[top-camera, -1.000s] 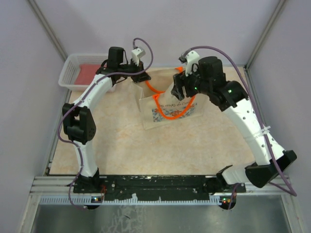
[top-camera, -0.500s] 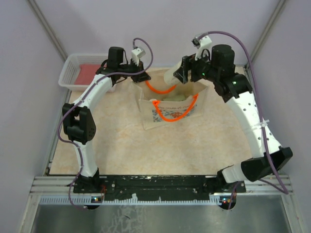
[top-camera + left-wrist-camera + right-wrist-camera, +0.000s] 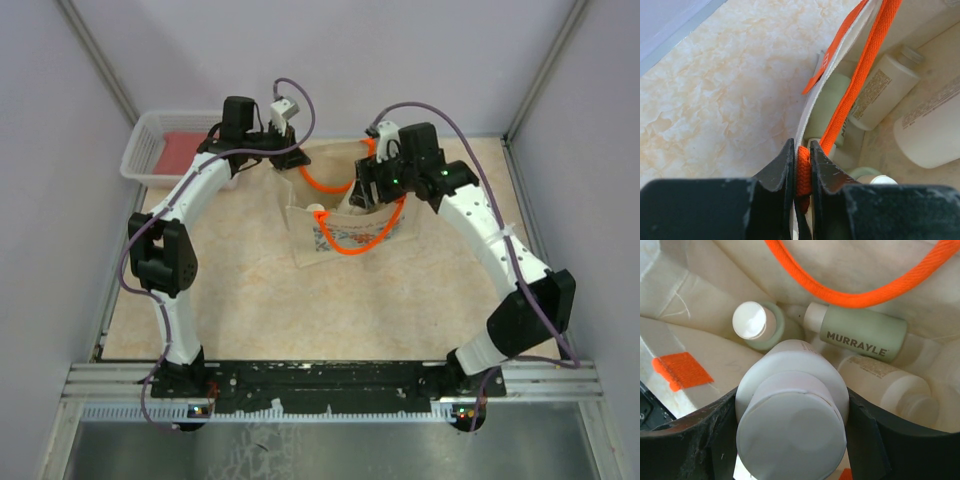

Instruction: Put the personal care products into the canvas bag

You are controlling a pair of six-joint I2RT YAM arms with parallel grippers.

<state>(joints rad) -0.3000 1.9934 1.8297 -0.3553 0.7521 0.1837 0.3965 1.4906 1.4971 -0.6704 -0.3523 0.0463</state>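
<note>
The beige canvas bag with orange handles stands open mid-table. My left gripper is shut on the bag's orange handle at its far left rim, holding the mouth open. My right gripper is over the bag's mouth, shut on a cream bottle held cap towards the camera. Inside the bag lie a pale green bottle marked MURRAYLE, another green bottle with a cream cap and a cream bottle. The left wrist view also shows a cream bottle and a green one inside.
A white mesh basket with a red flat item stands at the table's far left corner. The rig's grey walls close in the back and sides.
My right gripper came down over the bag's mouth with the cream bottle. The left gripper kept still on the handle.
</note>
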